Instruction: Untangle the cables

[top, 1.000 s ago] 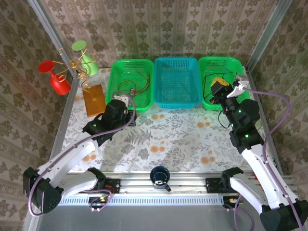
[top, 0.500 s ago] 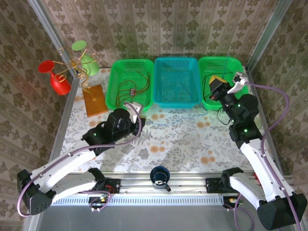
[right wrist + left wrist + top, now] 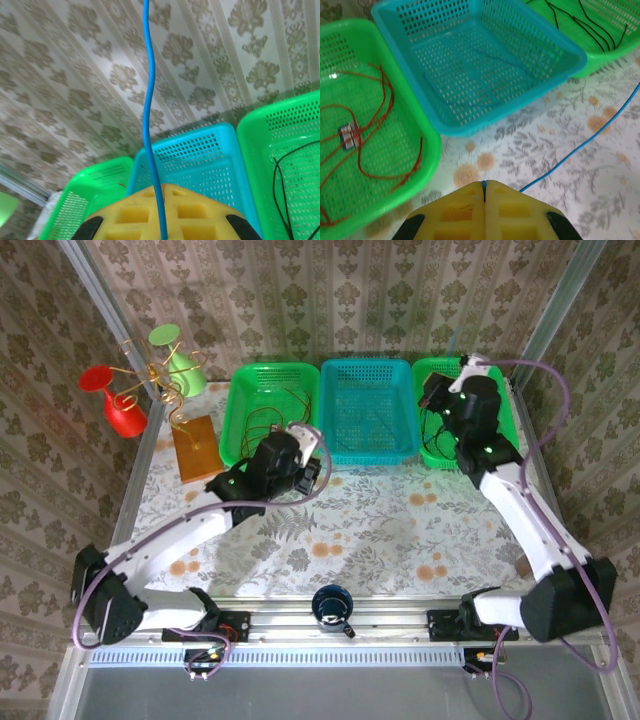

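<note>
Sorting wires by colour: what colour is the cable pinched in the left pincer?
Blue. The cable leaves the shut left pincer; clearest in the left wrist view.

Left hand [image 3: 484,195]: yellow fingers pressed together, pinching a blue cable [image 3: 580,145]
Blue cable: runs up and right over the floral surface [image 3: 570,200]
Teal basket [image 3: 470,127]: middle, thin dark cable [image 3: 455,104] inside
Left green basket [image 3: 427,150]: looping red cables [image 3: 390,97]
Right green basket [image 3: 610,55]: black cables [image 3: 592,32]
</note>
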Controlling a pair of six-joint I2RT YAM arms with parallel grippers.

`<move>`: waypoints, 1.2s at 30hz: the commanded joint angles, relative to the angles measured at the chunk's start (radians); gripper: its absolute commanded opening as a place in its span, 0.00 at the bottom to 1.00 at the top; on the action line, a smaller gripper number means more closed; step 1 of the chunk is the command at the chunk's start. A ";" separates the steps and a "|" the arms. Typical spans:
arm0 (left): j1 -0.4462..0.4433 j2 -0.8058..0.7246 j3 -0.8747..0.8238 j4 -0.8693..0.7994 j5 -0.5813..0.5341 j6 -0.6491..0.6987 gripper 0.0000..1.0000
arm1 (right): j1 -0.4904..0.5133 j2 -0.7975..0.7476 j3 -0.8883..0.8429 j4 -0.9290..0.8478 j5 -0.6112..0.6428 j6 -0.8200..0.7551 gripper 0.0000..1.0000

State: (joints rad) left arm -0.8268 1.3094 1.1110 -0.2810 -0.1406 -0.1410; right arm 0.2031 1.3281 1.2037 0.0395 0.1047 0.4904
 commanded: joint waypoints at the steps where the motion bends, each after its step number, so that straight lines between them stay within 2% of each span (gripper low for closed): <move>1: 0.045 0.115 0.108 0.042 0.045 0.022 0.00 | 0.027 0.126 0.110 -0.006 0.079 -0.061 0.00; 5: 0.096 0.301 0.285 0.019 0.107 0.015 0.00 | 0.038 0.292 0.273 -0.037 0.081 -0.081 0.00; 10: 0.154 0.536 0.520 -0.103 0.141 0.056 0.00 | 0.037 0.490 0.491 -0.099 0.065 -0.087 0.00; 14: 0.205 0.662 0.618 -0.213 0.169 0.033 0.00 | 0.024 0.525 0.539 -0.003 0.059 -0.073 0.00; 17: 0.238 0.676 0.597 -0.211 0.209 0.004 0.00 | 0.013 0.529 0.614 0.016 0.065 -0.106 0.00; 23: 0.256 0.654 0.527 -0.159 0.206 0.006 0.00 | -0.026 0.498 0.707 0.038 0.109 -0.159 0.00; 30: 0.277 0.650 0.508 -0.171 0.210 0.004 0.00 | -0.060 0.426 0.709 0.083 0.156 -0.193 0.00; 34: 0.288 0.634 0.496 -0.173 0.211 -0.006 0.00 | -0.072 0.374 0.679 0.117 0.258 -0.221 0.00; 36: 0.287 0.625 0.496 -0.166 0.222 -0.002 0.00 | -0.079 0.359 0.669 0.116 0.228 -0.206 0.00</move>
State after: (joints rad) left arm -0.5480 1.9850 1.6196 -0.4316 0.0639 -0.1310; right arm 0.1337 1.7412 1.8832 0.1013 0.2836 0.3050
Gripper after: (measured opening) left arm 0.043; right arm 0.075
